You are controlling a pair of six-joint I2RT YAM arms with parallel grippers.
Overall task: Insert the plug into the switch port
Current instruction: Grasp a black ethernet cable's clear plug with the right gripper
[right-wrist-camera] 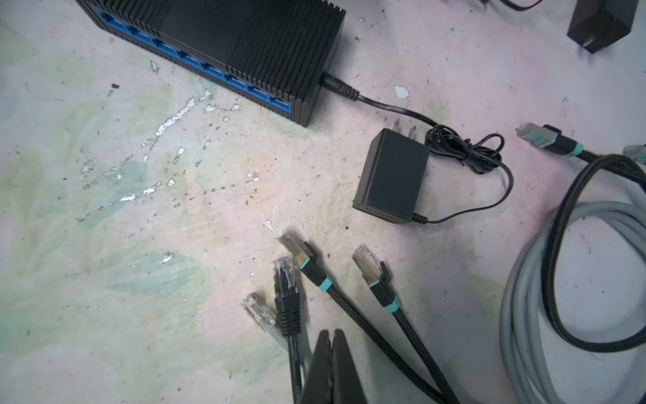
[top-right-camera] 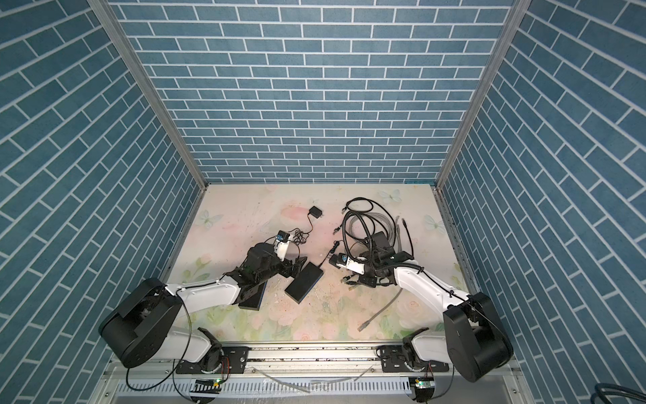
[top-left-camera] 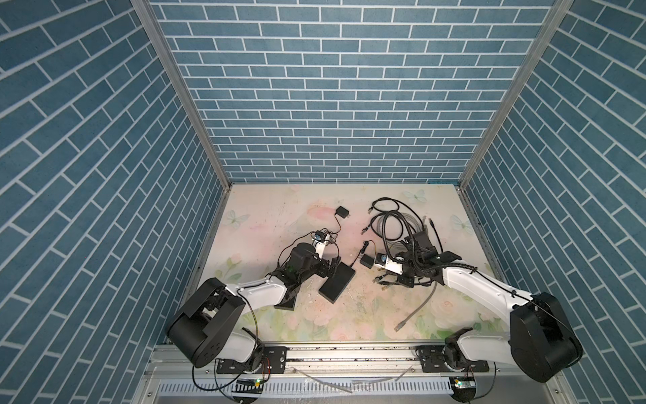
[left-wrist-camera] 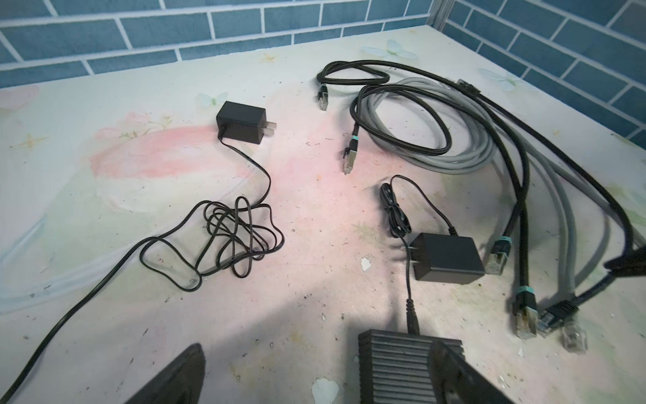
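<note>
Right wrist: black plug (right-wrist-camera: 287,293) apparently points toward switch (right-wrist-camera: 244,38).

Switch (right-wrist-camera: 223,38): cut by frame top in R wrist view; far ports blurred. In L wrist view its near part is cut by frame bottom, and one finger (left-wrist-camera: 465,377) of L gripper (left-wrist-camera: 314,349) covers a corner.
R gripper (right-wrist-camera: 331,337): only the fingertips show, pressed together; the rest is cut by frame bottom. Whether a cable sits between them cannot be told. In both top views its jaw state is too small to tell.
2nd switch (top-left-camera: 287,302): mostly hidden under L arm.
Plugs (top-left-camera: 382,280): too small to tell apart.
Grey coil (right-wrist-camera: 514,314): cut by frame edge.
Adapter (right-wrist-camera: 599,22): cut by frame top.
</note>
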